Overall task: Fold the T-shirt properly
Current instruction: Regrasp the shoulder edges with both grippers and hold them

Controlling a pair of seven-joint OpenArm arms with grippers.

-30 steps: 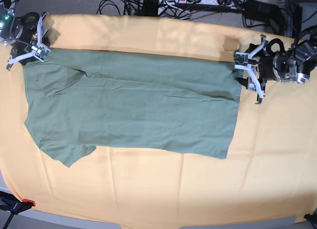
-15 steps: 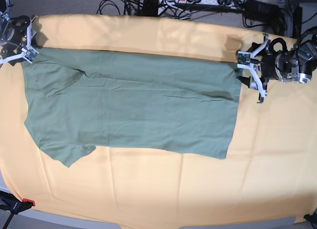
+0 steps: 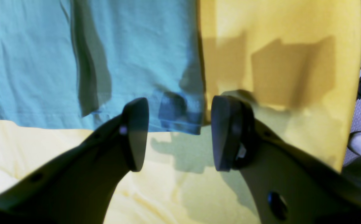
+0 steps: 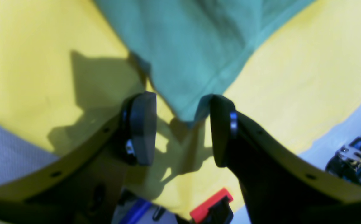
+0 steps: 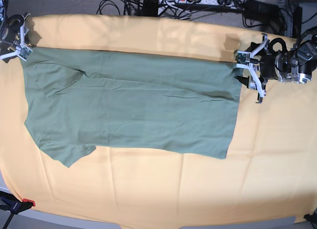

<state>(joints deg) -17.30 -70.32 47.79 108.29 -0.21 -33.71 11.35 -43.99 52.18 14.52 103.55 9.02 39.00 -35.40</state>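
Base view shows the T-shirt [image 5: 129, 108] lying flat on the yellow cloth [image 5: 163, 189] over the bench, apparently folded once lengthwise, so further folds remain. At its far corners, left claw [image 5: 250, 75] and right claw [image 5: 15, 41] both stand apart, holding nothing.

Overhead base view; two close wrist views, T-shirt [image 5: 133, 105] corners shared

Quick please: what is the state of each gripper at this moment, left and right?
Left gripper: open, holding nothing; its fingers straddle a hem corner of the T-shirt.
Right gripper: open, holding nothing; a T-shirt corner lies between its fingers.
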